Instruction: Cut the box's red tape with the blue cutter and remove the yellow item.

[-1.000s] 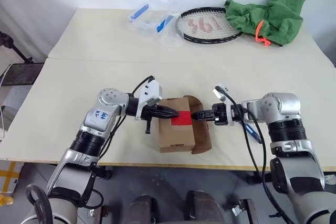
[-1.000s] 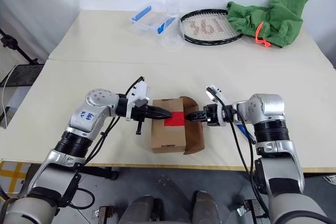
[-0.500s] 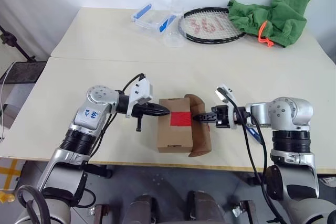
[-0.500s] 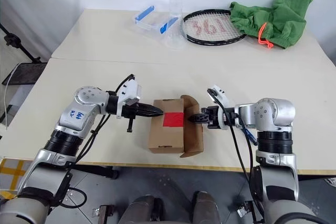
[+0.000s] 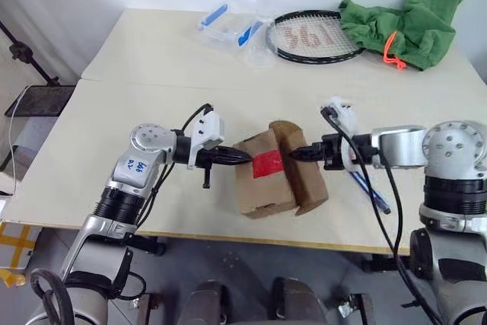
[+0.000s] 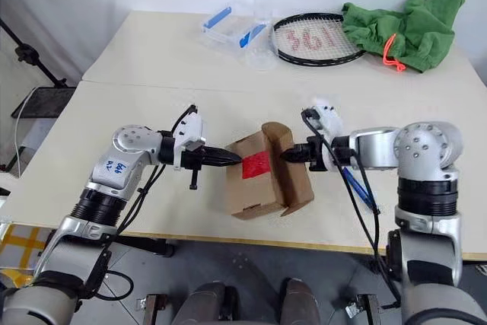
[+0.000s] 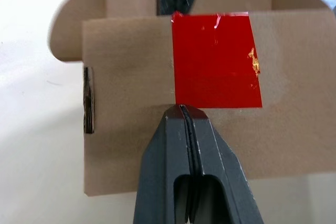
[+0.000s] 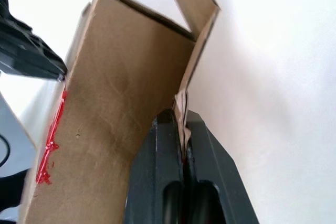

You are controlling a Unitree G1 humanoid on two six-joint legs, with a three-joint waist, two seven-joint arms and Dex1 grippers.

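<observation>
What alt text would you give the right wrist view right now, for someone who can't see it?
The right gripper, shut, pinches the edge of a brown flap of the box, which stands tilted on the pale table. A sliver of red tape runs along the box's far edge, beside the dark left gripper.

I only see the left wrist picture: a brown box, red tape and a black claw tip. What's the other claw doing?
Observer: The right claw is shut on the edge of the flap on the box.
Operator: Where did the blue cutter go?
Observer: The blue cutter lies on the table beneath the right arm, in neither claw.
Operator: Is there other stuff on the table?
Observer: Yes, at the far side there's a racket, a green bag and a clear container.
</observation>
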